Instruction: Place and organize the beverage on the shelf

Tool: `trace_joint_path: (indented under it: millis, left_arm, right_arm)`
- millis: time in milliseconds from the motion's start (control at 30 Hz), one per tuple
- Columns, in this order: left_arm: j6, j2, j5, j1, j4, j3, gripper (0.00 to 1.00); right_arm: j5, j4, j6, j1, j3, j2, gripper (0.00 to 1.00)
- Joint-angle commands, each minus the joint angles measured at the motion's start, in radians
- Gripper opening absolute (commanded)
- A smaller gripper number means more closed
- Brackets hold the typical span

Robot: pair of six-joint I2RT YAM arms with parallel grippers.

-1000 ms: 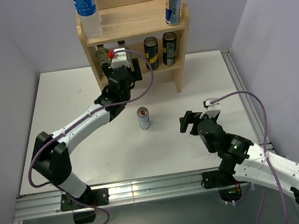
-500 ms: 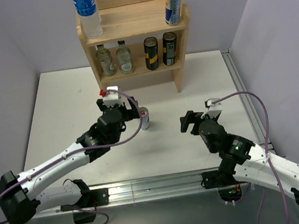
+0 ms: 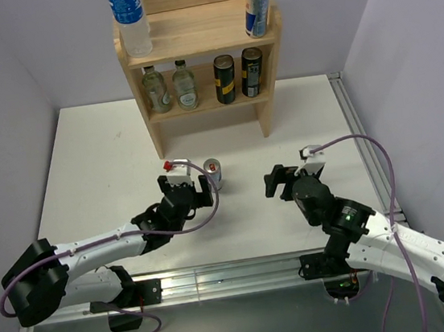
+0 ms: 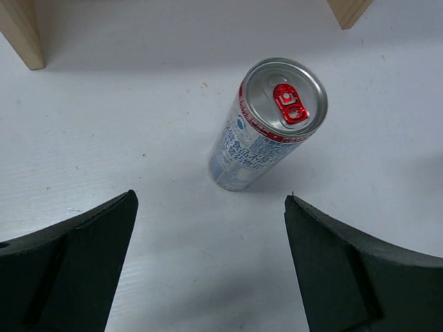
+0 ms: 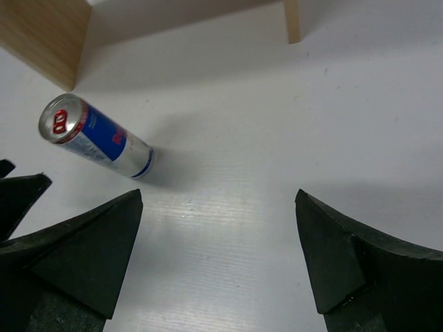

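Can (image 4: 266, 124) upright near table (image 3: 98, 149) middle, silver-blue, red tab up. Left pincer (image 4: 209, 200) wide open, empty, low on near side of can, just short of it, no contact. Right pincer (image 5: 218, 195) wide open, empty, right of can, well apart. Shelf (image 3: 198, 35) at far edge, centre. Top tier: water bottle (image 3: 129, 19) left, blue can (image 3: 257, 5) right. Lower tier: two glass bottles (image 3: 156, 91) left, two dark cans (image 3: 225, 79) right.
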Motion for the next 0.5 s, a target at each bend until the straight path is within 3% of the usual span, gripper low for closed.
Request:
trace_joint_path:
  millis: [0, 167, 467]
  left_arm:
    - [-0.026, -0.026, -0.032, -0.025, 0.073, 0.03, 0.94]
    - [-0.049, -0.114, -0.125, -0.028, -0.068, 0.056, 0.94]
    - [-0.049, -0.294, -0.233, -0.028, -0.156, 0.016, 0.95]
  right_arm:
    - [-0.115, 0.129, -0.018, 0.003, -0.012, 0.041, 0.98]
    - [-0.283, 0.356, -0.045, 0.005, -0.001, 0.203, 0.99]
    - [-0.38, 0.52, -0.077, 0.026, 0.145, 0.533, 1.0]
